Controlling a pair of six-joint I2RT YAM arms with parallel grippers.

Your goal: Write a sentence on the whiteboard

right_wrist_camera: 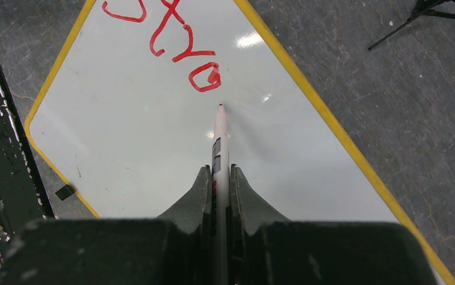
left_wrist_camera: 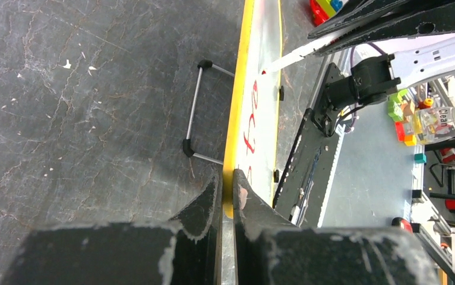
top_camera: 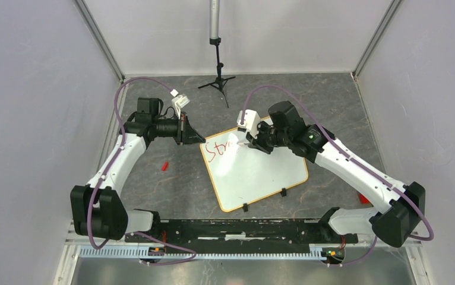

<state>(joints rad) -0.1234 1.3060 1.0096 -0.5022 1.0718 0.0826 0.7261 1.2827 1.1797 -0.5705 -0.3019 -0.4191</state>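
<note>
The left fingers (left_wrist_camera: 212, 200) pinched whiteboard (top_camera: 255, 175) frame; right fingers (right_wrist_camera: 201, 193) clamped marker (right_wrist_camera: 220, 136), tip on board beside sentence (right_wrist_camera: 212, 76). Small red piece (top_camera: 165, 165) lay left of board, tripod (top_camera: 217, 83) at bench (top_camera: 171, 190) far edge.

I see my left arm (top_camera: 117, 161) and right arm (top_camera: 356, 167) with white shells, black joints, purple cables (top_camera: 116, 107); black end effector fingers (right_wrist_camera: 196, 199) look scuffed grey at the edges.

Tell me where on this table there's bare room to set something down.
Bare table lies far right, between the tripod and the right arm, and left of the whiteboard, apart from a small red piece. Crowded: the board's far edge, where the left fingers clamp it beside the marker.
</note>
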